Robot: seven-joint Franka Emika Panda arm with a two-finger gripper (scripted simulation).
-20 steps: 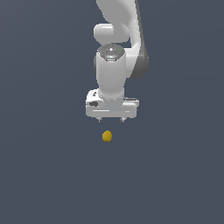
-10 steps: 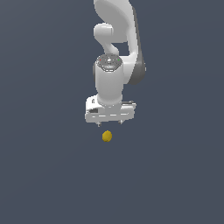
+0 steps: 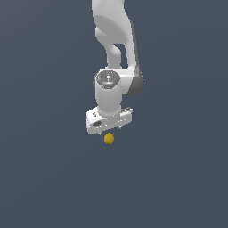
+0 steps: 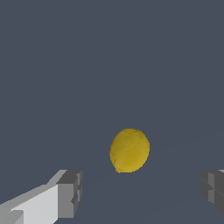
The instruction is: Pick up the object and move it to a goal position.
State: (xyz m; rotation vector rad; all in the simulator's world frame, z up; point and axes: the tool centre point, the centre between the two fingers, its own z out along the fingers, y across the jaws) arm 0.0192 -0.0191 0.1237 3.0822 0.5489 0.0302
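The object is a small mustard-yellow, slightly egg-shaped ball (image 3: 108,139) lying on the dark grey surface. My white gripper (image 3: 109,130) hangs straight above it, its body just over the ball in the exterior view. In the wrist view the ball (image 4: 129,150) lies beyond and between my two grey fingertips (image 4: 70,193), which stand wide apart. The gripper (image 4: 142,192) is open and holds nothing. The ball touches neither finger.
The flat dark grey surface (image 3: 178,178) runs all around the ball. The white arm (image 3: 113,40) rises from the gripper toward the top of the exterior view.
The gripper has come down toward the ball and now sits just above it. The arm has leaned over it. The ball has not moved.
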